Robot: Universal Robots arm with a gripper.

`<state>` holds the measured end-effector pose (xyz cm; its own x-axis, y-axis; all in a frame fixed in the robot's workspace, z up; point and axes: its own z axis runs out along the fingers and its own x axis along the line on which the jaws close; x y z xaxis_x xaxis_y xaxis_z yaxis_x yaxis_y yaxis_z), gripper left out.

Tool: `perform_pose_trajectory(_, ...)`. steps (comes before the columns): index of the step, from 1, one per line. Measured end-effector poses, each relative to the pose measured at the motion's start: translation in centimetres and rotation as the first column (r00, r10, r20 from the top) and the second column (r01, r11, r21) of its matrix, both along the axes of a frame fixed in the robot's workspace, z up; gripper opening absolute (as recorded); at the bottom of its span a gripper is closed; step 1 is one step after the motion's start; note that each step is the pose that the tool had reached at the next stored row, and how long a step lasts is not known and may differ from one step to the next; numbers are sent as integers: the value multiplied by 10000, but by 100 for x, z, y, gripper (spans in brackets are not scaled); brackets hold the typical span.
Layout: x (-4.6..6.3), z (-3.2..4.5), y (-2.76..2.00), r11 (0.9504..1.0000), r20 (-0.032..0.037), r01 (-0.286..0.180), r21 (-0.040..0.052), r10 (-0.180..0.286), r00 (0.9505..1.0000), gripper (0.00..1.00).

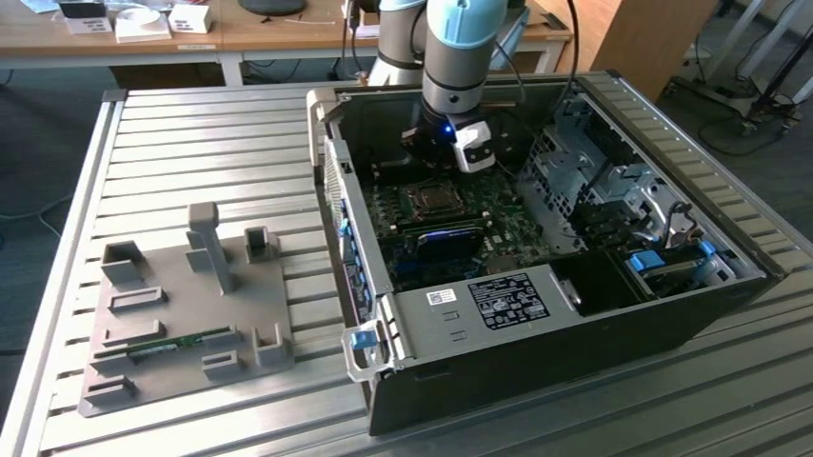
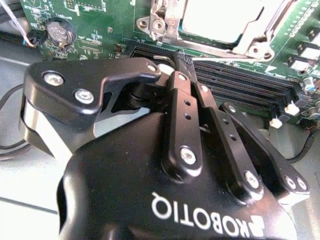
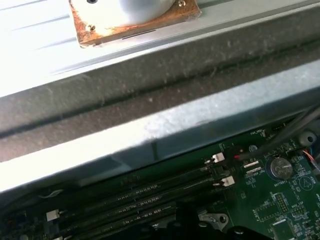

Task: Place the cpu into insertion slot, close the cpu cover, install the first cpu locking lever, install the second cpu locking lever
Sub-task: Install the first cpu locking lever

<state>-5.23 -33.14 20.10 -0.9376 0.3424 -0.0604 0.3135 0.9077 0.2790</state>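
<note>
In the open computer case, the cpu [image 2: 220, 20] shows its pale silver top, lying in the insertion slot [image 1: 432, 200] on the green motherboard. The silvery cpu cover [image 2: 164, 22] lies flat around the chip, framing it. My gripper [image 2: 182, 59] hangs just off the socket's edge, over the long black memory slots [image 2: 240, 82]. Its two black fingers [image 2: 181, 105] stand pressed together, and nothing shows between them. In the exterior view the gripper [image 1: 435, 164] sits low inside the case, just behind the socket. I can make out a locking lever.
The case's grey metal wall [image 3: 150, 125] runs close beside the memory slots [image 3: 145, 195]. A round coin battery [image 2: 59, 31] and thin cables sit on the board. A drive cage [image 1: 597, 181] fills the case at the exterior view's right. A grey fixture plate [image 1: 190, 314] lies outside.
</note>
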Motion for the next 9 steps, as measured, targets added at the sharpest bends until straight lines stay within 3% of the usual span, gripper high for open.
perform_pose_trajectory(6,0,0,2,9997,1,2,237,-2,10000,11)
perform_pose_trajectory(9,2,-1,2,9997,0,2,259,-2,10000,11)
